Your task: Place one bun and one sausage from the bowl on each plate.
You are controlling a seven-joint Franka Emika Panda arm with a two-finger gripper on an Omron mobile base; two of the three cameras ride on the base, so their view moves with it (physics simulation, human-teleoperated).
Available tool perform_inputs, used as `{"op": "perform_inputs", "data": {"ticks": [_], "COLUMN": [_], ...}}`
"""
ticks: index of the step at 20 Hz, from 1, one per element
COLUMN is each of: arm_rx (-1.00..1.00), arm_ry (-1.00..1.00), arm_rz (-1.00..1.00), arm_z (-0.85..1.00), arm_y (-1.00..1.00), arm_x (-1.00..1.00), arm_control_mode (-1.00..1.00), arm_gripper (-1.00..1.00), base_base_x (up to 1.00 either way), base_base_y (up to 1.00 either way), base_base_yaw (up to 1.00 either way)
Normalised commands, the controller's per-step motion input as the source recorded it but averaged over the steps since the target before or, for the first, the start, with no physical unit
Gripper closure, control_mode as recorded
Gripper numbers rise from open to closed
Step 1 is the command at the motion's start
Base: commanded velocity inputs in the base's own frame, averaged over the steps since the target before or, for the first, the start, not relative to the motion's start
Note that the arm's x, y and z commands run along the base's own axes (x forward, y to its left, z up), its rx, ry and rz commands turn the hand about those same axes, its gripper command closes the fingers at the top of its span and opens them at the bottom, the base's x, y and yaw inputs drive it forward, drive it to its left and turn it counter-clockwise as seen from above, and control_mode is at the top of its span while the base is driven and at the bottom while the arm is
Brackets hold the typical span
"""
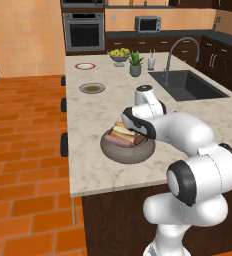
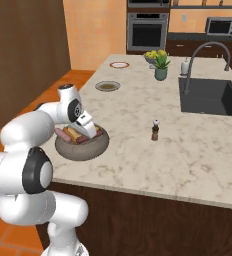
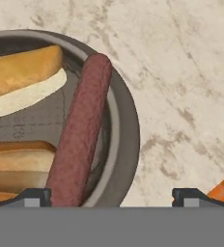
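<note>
- Your gripper [image 3: 111, 195] hangs right over the stone-look bowl [image 1: 127, 151], jaws spread wide with nothing between them.
- In the hand view one dark fingertip [image 3: 34, 195] sits at the foot of a sausage [image 3: 81, 130] and the other sits out over the marble counter [image 3: 181, 72], beyond the bowl's rim.
- That sausage leans along the inside of the bowl wall; two buns [image 3: 22, 79] lie beside it, deeper in the bowl, one above the other in the hand view.
- From the left base view you can see buns and sausages piled in the bowl, which stands near the counter's front edge, partly hidden by the arm.
- The grey plate with the olive-brown centre [image 1: 92, 88] lies farther back on the counter, well apart from the bowl, and looks bare.
- The white plate with the red rim [image 1: 85, 66] lies beyond that, near the far edge.
- A pepper mill [image 2: 155, 130] stands upright to the bowl's right in the right base view.
</note>
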Motion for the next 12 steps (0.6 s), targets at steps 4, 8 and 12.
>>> {"op": "perform_inputs", "data": {"ticks": [4, 8, 12], "arm_rx": [0.0, 0.0, 0.0], "arm_ry": [0.0, 0.0, 0.0], "arm_rz": [-0.07, -0.05, -0.05], "arm_z": [-0.08, -0.22, -0.23], "arm_y": [0.0, 0.0, 0.0], "arm_x": [0.48, 0.24, 0.23], "arm_control_mode": [-1.0, -1.0, -1.0], "arm_gripper": [-1.0, -1.0, -1.0], "base_base_x": [0.0, 0.0, 0.0], "base_base_y": [0.0, 0.0, 0.0], "base_base_yaw": [0.0, 0.0, 0.0]}}
